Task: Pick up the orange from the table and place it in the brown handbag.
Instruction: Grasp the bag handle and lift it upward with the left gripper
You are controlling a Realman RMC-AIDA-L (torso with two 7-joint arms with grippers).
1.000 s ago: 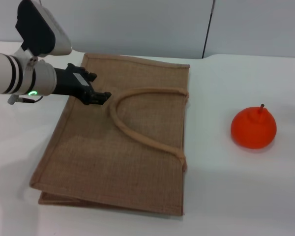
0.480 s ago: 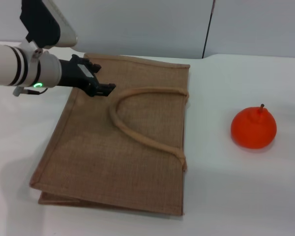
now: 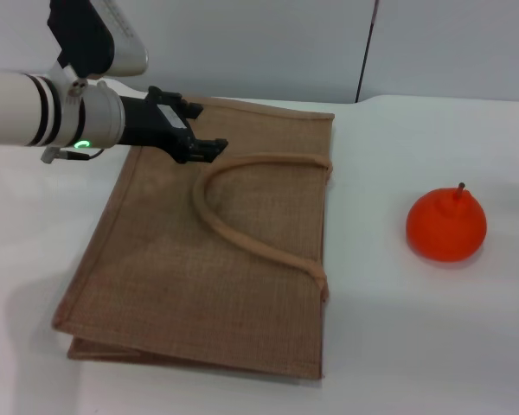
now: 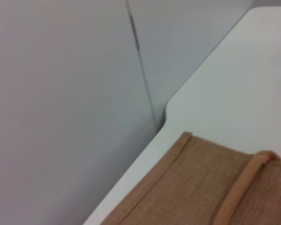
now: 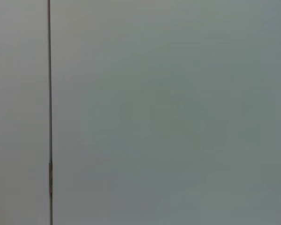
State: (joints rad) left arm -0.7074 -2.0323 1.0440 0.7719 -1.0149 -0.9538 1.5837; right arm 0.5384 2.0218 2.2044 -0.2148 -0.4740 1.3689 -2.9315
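The orange (image 3: 446,226), glossy orange-red with a short dark stem, sits alone on the white table (image 3: 415,346) at the right. The brown handbag (image 3: 199,277) lies flat left of centre, and its looped handle (image 3: 242,238) rests on its upper face. My left gripper (image 3: 211,127) hovers open over the bag's far left part, just beside the handle's far end, holding nothing. The left wrist view shows the bag's far corner (image 4: 196,187) and a piece of the handle (image 4: 243,187). My right gripper is out of view.
A grey wall with a dark vertical seam (image 3: 368,52) runs along the table's far edge. Bare white tabletop separates the bag from the orange and stretches to the near edge. The right wrist view shows only the wall.
My left arm has moved rightward and slightly farther back over the bag, keeping the gripper near the far end of the handle. Orange and bag have not moved.
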